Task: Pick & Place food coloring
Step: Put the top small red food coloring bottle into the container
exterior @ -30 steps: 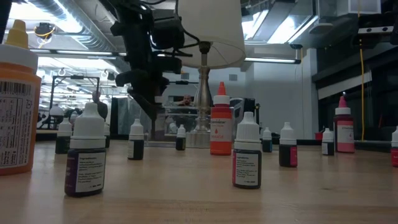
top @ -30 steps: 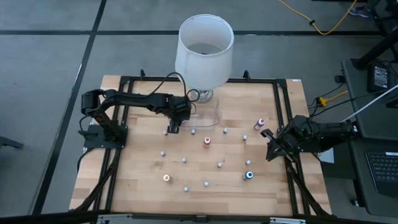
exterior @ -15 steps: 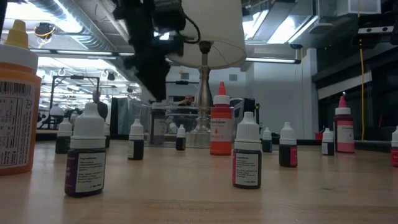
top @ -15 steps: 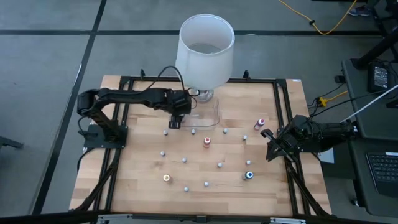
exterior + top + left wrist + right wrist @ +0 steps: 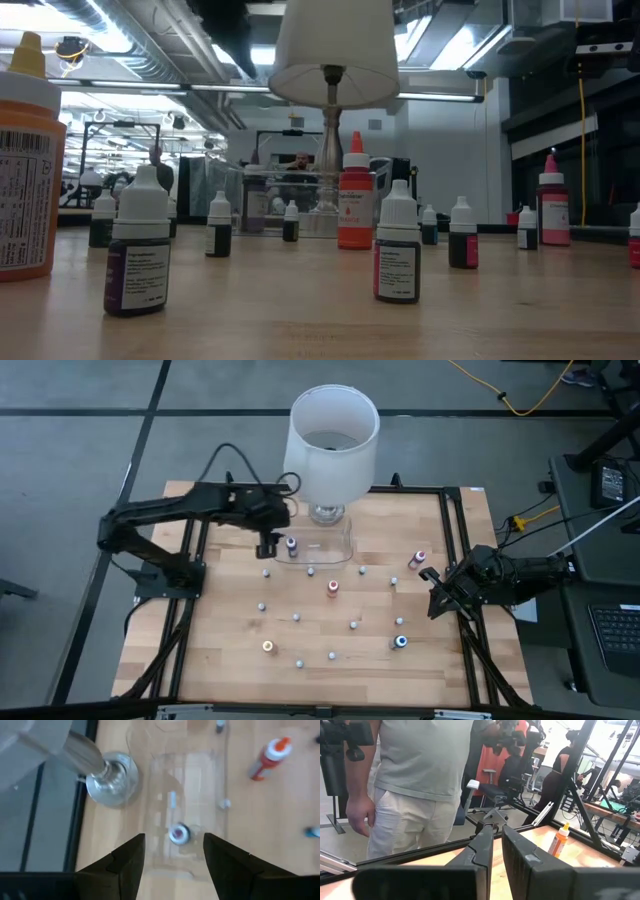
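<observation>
Wooden table [image 5: 230, 660] framed by black rails, grey floor all around, with a workshop of ceiling lights and steel posts beyond it in the low view. At the far edge, a lamp with a big white shade [image 5: 330, 430] on a silver base [image 5: 112, 785]. Just in front of that base, a clear plastic tray [image 5: 318, 550] holding one purple-capped bottle [image 5: 292, 544], seen from above in the left wrist view [image 5: 179, 833] near the tray's left end. Left gripper [image 5: 266, 547] raised over the tray's left end, fingers [image 5: 125, 865] spread wide with nothing between them. Remaining food coloring bottles scattered upright across the table, well apart from one another: a red-capped one [image 5: 332, 588] near the centre, an orange one [image 5: 268, 647] toward the front left, a blue one [image 5: 401, 641] at front right, a pink one [image 5: 419, 558] at far right, and several small whitish-capped ones [image 5: 296, 618] between them. Right gripper [image 5: 434, 600] held raised at the table's right edge beside the rail, fingers [image 5: 480, 852] nearly together and empty. Beyond the front edge, a person in a grey shirt [image 5: 420, 755] standing close.
</observation>
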Robot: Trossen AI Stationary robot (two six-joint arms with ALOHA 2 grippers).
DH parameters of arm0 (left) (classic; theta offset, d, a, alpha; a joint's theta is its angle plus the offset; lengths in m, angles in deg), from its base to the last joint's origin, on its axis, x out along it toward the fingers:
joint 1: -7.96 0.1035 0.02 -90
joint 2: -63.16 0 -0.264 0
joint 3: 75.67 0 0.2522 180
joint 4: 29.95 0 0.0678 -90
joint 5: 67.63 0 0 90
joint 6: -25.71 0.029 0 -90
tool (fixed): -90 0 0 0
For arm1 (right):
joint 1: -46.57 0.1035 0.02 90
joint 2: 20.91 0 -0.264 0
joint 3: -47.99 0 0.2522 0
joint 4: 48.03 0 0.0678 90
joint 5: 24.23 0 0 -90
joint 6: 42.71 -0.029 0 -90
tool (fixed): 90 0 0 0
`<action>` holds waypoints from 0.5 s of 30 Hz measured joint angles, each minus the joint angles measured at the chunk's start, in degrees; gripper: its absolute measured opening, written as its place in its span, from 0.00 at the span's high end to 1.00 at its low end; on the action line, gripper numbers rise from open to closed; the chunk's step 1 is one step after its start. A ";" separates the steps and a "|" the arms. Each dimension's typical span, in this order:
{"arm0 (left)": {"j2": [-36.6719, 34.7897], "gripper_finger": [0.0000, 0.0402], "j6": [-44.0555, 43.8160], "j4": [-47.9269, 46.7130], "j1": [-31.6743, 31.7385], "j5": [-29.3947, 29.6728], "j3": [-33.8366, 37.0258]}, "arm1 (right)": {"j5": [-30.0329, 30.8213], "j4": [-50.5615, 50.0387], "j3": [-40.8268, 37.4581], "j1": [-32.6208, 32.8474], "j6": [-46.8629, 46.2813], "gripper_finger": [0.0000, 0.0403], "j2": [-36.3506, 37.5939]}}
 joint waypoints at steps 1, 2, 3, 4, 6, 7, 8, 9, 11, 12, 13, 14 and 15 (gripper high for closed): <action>-1.34 0.51 -1.27 -1.31 -0.51 0.00 0.00 | 0.00 0.02 0.00 0.00 0.00 0.89 0.00; -2.70 0.51 -2.68 -2.84 -1.03 0.02 -0.01 | 0.00 0.00 0.00 0.00 0.00 0.89 0.00; -3.91 0.51 -4.18 -4.94 -1.47 0.17 -0.03 | 0.00 0.00 0.00 0.00 0.00 0.89 0.00; -5.02 0.51 -5.81 -7.31 -1.90 0.68 -0.04 | 0.00 0.02 0.00 0.01 0.00 0.89 0.00; -7.07 0.51 -9.59 -12.23 -2.80 2.30 -0.02 | 0.00 0.00 0.00 -0.01 0.00 0.89 0.00; -8.22 0.51 -11.54 -14.73 -3.21 3.21 -0.02 | 0.00 0.01 -0.02 -0.01 0.00 0.89 0.00; -9.39 0.51 -13.43 -17.07 -3.56 4.18 0.06 | 0.00 0.01 0.00 0.00 0.00 0.89 0.00; -10.63 0.51 -15.43 -18.63 -4.00 5.25 0.28 | 0.00 0.00 0.00 0.00 0.00 0.89 0.00; -13.83 0.51 -19.22 -19.50 -4.95 6.84 2.03 | 0.00 0.00 0.00 0.02 0.00 0.89 0.00; -15.72 0.51 -20.96 -19.12 -5.44 7.46 3.46 | 0.00 0.00 -0.01 0.02 0.00 0.89 0.00; -17.82 0.51 -22.52 -18.31 -5.94 7.85 5.20 | 0.00 0.00 -0.01 0.01 0.00 0.89 0.00; -20.10 0.51 -24.09 -17.07 -6.43 8.41 7.24 | 0.00 0.00 -0.02 0.01 0.00 0.89 0.00; -22.33 0.51 -25.71 -15.59 -6.90 8.87 9.54 | 0.00 0.01 0.00 0.00 0.00 0.89 -0.01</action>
